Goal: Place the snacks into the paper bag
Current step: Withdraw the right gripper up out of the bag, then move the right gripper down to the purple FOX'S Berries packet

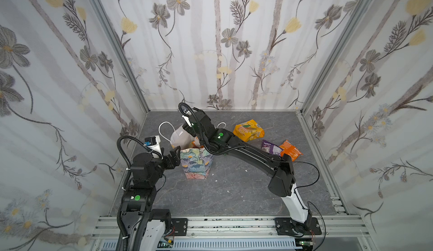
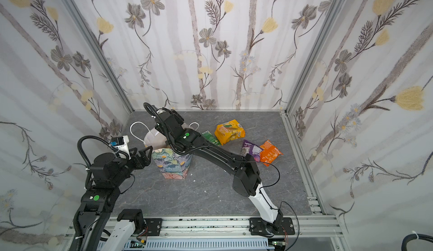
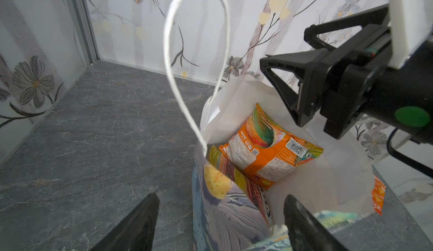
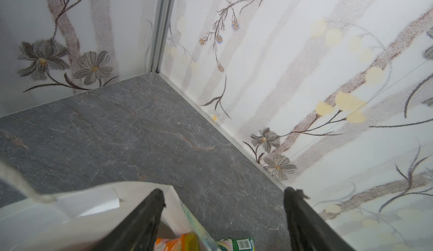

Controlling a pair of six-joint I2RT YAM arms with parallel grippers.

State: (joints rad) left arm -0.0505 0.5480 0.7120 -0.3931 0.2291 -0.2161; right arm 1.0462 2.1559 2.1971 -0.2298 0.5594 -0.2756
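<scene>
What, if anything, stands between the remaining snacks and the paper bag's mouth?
The right end effector hangs open above the far rim of the paper bag, its arm crossing over the mouth. A cord handle stands up at one rim.

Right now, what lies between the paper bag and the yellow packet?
A green packet lies on the table there, close beside the yellow packet and partly hidden by the right arm that reaches over the paper bag. It shows in a top view.

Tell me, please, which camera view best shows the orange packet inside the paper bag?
The left wrist view: it looks into the paper bag and shows the orange packet nearly whole. In both top views the right arm mostly hides it; the right wrist view catches only an orange scrap.
</scene>
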